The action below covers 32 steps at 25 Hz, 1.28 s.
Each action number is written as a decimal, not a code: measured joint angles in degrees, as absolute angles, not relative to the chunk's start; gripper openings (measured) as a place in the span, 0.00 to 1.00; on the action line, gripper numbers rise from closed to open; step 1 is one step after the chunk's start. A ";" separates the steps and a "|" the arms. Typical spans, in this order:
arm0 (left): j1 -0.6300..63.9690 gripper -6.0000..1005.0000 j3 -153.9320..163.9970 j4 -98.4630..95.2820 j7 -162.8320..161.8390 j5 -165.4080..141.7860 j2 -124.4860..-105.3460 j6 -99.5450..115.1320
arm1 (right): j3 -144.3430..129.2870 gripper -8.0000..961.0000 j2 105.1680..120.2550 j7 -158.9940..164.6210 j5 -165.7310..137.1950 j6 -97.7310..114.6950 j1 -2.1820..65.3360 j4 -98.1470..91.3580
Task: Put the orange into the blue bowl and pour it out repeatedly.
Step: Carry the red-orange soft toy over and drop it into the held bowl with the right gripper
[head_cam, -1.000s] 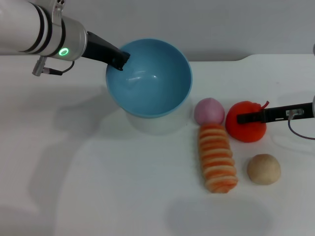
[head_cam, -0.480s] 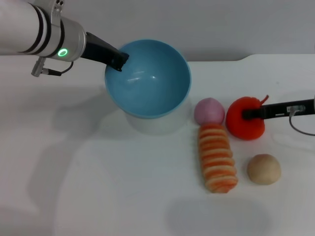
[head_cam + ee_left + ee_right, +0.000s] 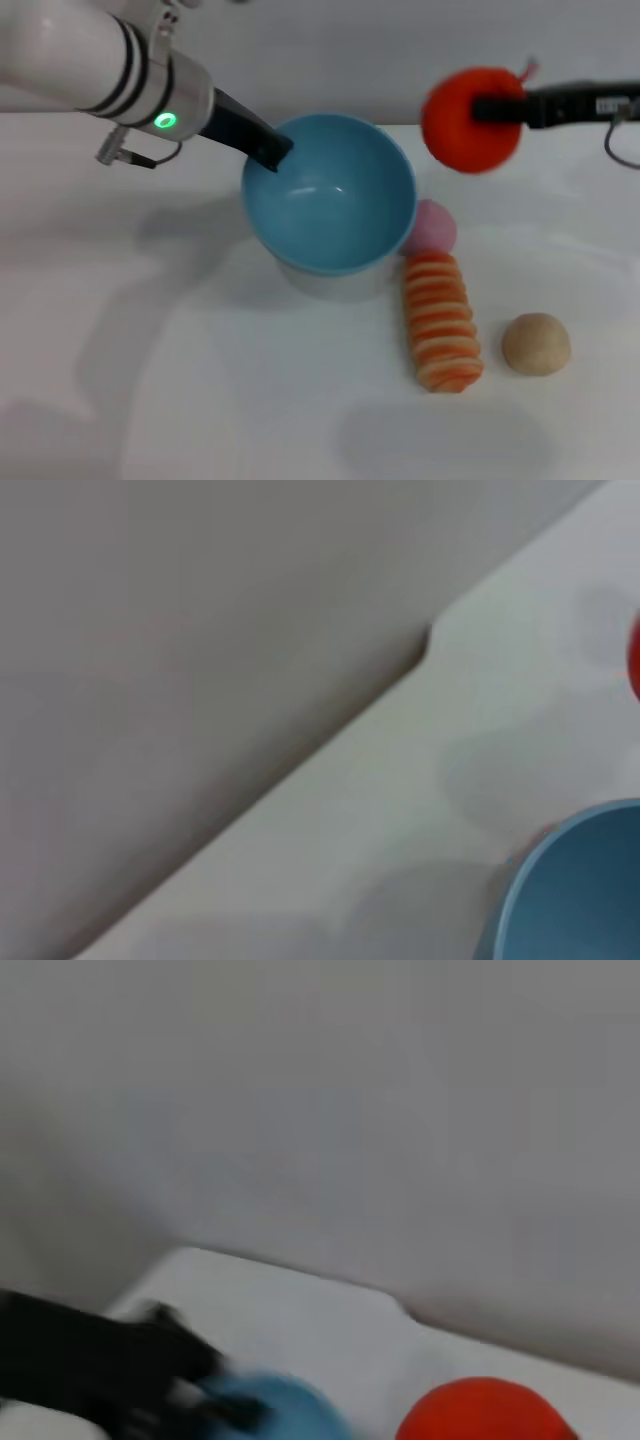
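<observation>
The orange [image 3: 470,120] is bright red-orange and hangs in the air right of and above the blue bowl [image 3: 335,205]. My right gripper [image 3: 490,108] is shut on the orange and reaches in from the right edge. My left gripper [image 3: 272,155] is shut on the bowl's rim at its left side and holds the bowl tilted, a little above the table. The bowl is empty inside. The orange also shows in the right wrist view [image 3: 485,1415], and the bowl's rim shows in the left wrist view [image 3: 580,890].
A pink ball [image 3: 435,225] lies right beside the bowl. A striped orange-and-cream roll [image 3: 440,320] lies in front of it. A tan ball [image 3: 535,343] lies at the right. The white table [image 3: 200,380] carries all of them.
My right gripper has lifted the orange off the table, up and to the left. My left gripper has moved the bowl to the right and nearer.
</observation>
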<state>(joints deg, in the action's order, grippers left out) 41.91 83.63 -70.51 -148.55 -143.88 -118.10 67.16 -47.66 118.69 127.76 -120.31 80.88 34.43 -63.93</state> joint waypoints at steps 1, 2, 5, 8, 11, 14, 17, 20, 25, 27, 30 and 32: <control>41.91 0.00 83.63 -70.51 -148.55 -143.88 -118.10 67.16 | -48.21 0.18 118.69 128.03 -119.03 81.85 34.75 -65.00; 42.22 0.00 84.26 -70.22 -148.71 -143.90 -118.11 66.91 | -48.93 0.18 118.70 128.28 -117.64 82.82 35.08 -65.78; 42.98 0.00 84.70 -69.41 -148.80 -143.91 -118.18 66.41 | -52.39 0.17 118.72 128.62 -112.95 83.73 35.94 -66.59; 43.44 0.00 85.10 -68.83 -148.80 -143.50 -118.36 65.95 | -56.07 0.15 118.67 128.76 -112.03 83.42 37.65 -64.82; 43.52 0.00 86.44 -68.76 -148.81 -143.17 -118.45 65.01 | -58.15 0.14 118.57 128.57 -112.25 83.04 40.78 -59.69; 43.62 0.00 87.07 -68.74 -148.81 -143.16 -118.47 64.78 | -58.90 0.12 118.45 127.51 -112.34 81.93 42.60 -55.64; 43.47 0.00 87.03 -68.73 -148.82 -143.16 -118.43 64.41 | -59.32 0.10 118.44 126.86 -112.34 81.29 42.76 -54.91; 43.18 0.00 86.89 -68.73 -148.86 -143.16 -118.38 64.24 | -59.86 0.09 118.56 126.33 -112.23 80.50 42.39 -54.90; 43.02 0.00 86.98 -68.73 -148.89 -143.11 -118.31 63.79 | -59.82 0.23 118.70 125.55 -110.86 80.34 41.58 -54.96; 42.97 0.00 86.97 -68.70 -148.89 -143.09 -118.30 63.57 | -59.60 0.39 118.64 125.52 -109.69 80.36 40.81 -55.36; 42.92 0.00 86.76 -68.26 -148.89 -143.15 -118.27 63.46 | -59.51 0.53 118.45 125.50 -108.28 80.40 39.26 -56.27; 42.92 0.00 86.69 -68.12 -148.89 -143.18 -118.23 63.38 | -59.33 0.55 118.42 125.50 -107.94 80.58 37.96 -57.75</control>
